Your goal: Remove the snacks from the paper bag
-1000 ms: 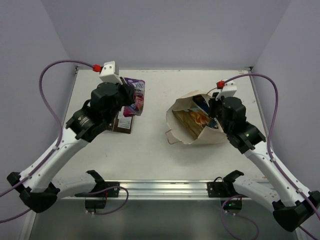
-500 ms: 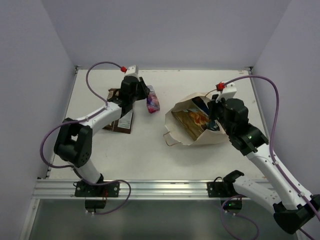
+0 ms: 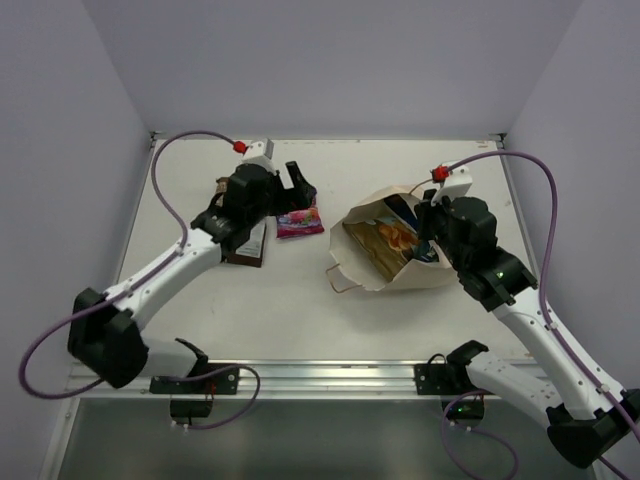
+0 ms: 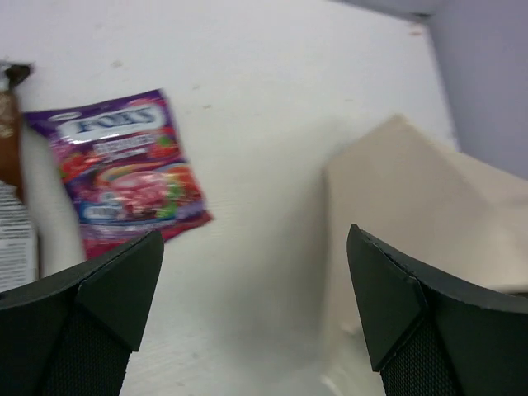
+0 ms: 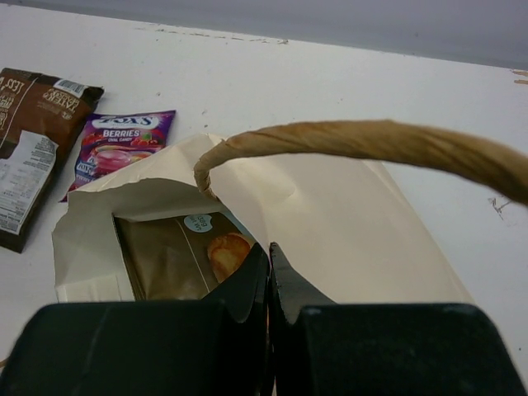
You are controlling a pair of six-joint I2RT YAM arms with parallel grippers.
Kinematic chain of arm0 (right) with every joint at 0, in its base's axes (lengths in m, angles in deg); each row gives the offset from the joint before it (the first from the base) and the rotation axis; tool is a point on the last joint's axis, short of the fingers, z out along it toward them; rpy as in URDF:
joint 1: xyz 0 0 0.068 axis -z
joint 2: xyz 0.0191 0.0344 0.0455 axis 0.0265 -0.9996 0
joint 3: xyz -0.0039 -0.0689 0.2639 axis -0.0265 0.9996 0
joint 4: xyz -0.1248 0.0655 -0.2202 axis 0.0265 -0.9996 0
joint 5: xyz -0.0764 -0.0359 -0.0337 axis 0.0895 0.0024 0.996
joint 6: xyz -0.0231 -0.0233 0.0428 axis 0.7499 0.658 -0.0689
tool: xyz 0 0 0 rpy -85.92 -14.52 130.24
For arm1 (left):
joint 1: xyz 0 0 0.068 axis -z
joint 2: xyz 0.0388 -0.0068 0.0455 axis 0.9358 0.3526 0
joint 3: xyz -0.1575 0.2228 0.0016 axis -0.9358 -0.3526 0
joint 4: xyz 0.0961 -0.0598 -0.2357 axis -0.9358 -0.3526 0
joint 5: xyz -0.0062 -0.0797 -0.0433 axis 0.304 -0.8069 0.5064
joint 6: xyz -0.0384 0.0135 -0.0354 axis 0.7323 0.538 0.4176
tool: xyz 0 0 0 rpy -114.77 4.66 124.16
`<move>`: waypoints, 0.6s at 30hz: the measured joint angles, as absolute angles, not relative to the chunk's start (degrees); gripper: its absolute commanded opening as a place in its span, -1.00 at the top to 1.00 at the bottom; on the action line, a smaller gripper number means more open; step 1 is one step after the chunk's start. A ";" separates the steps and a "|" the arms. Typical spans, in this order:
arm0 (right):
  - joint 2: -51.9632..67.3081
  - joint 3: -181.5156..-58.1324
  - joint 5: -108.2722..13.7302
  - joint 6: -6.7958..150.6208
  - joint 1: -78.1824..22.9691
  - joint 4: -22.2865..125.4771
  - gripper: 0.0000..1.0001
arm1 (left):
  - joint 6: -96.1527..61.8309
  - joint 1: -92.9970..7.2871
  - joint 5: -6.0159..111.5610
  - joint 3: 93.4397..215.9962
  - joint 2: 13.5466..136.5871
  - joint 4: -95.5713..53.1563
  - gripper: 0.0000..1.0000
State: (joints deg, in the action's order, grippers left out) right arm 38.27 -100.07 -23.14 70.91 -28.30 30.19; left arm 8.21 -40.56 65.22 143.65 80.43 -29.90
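Observation:
The paper bag lies on its side, mouth facing left, with a tan chip packet showing inside. My right gripper is shut on the paper bag's upper edge, just under a cord handle. The chip packet sits left of its jaws. A magenta-purple packet lies flat on the table, left of the bag. My left gripper hovers over it, open and holding nothing. In the left wrist view the magenta packet lies beyond the open left gripper. A dark brown packet lies partly under the left arm.
The white table is walled on the left, back and right. A second cord handle of the bag rests on the table in front of its mouth. The bag's side fills the right of the left wrist view.
My left gripper has gone from shut to open and let go of the magenta packet, which now lies flat on the table. The left arm swung. The right arm has not moved.

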 measured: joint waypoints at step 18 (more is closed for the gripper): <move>38.62 -99.04 -23.29 70.87 -28.30 31.11 1.00 | 24.51 -0.06 86.07 147.30 83.49 -35.19 -0.97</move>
State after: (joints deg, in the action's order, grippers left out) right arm 38.62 -99.04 -23.29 70.87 -28.30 31.11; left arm 24.51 -0.06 86.07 147.30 83.49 -35.19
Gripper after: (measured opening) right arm 0.023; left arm 0.992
